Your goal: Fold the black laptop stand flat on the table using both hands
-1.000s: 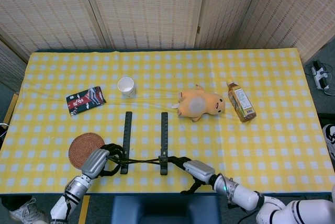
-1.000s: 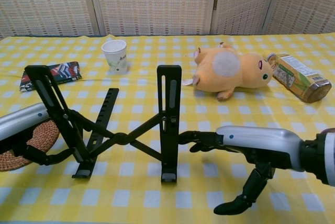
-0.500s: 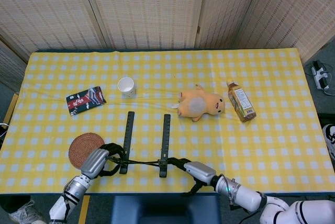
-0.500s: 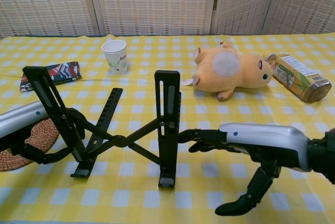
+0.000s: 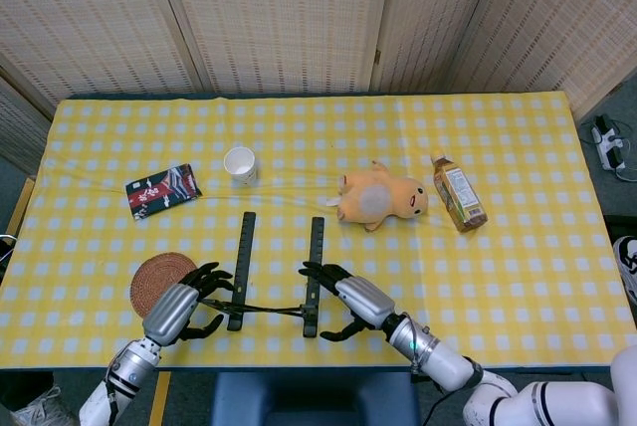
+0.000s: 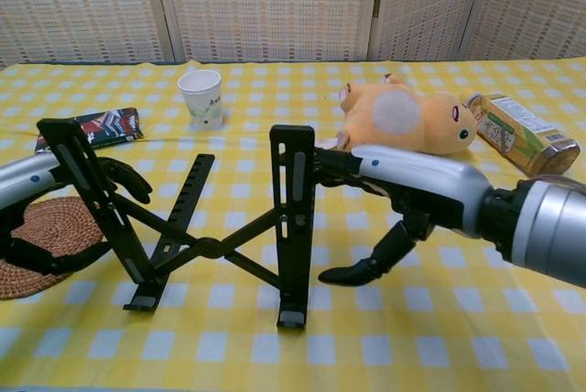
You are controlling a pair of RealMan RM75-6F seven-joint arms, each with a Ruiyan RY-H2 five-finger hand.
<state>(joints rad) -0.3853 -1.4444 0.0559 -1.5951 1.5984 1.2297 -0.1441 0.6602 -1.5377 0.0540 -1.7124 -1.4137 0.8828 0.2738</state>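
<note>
Moved: since half a second ago the right hand (image 6: 403, 192) has risen from low beside the stand's right bar to that bar's upper part; the left hand (image 6: 55, 213) has lifted too.
Laptop stand (image 6: 197, 227): black, slotted flat bars joined by a thin cross-brace, upright near the table's near edge.
Right hand: fingers spread, fingertips at the right bar's top, thumb apart below.
Left hand: fingers spread around the left bar; whether it grips, I cannot tell.
Paper cup (image 5: 240, 164): white; contents not visible.
Bottle (image 5: 458, 194): lying on its side, brown tea inside.
Tablecloth (image 5: 518, 247): yellow-white check.
Coaster (image 5: 159, 280): round, woven, at near left.
</note>
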